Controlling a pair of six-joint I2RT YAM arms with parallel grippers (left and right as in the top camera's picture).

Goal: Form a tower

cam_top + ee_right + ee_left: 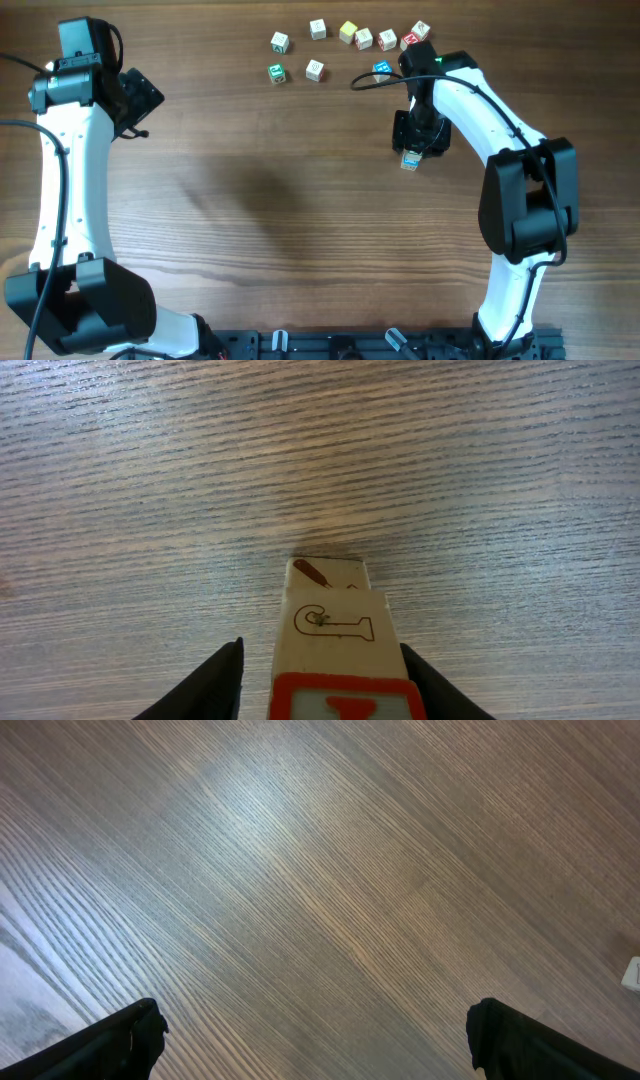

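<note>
Right gripper [322, 665] straddles the top of the short tower of pale wooden alphabet cubes [335, 622], right of table centre. Cannot tell whether it is clamped. Left gripper [315, 1025] is spread wide and idle. Advice: square the cube edges, then release straight upward.

Open table [280, 200] centre, tower [410, 160] right, loose cubes [348, 32] far edge

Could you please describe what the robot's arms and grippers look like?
Both arms, left arm and right arm, have smooth white links joined by bulky black joints. Thin black cables run along them. A green light glows on the right arm. The fingers are black wedges.
</note>
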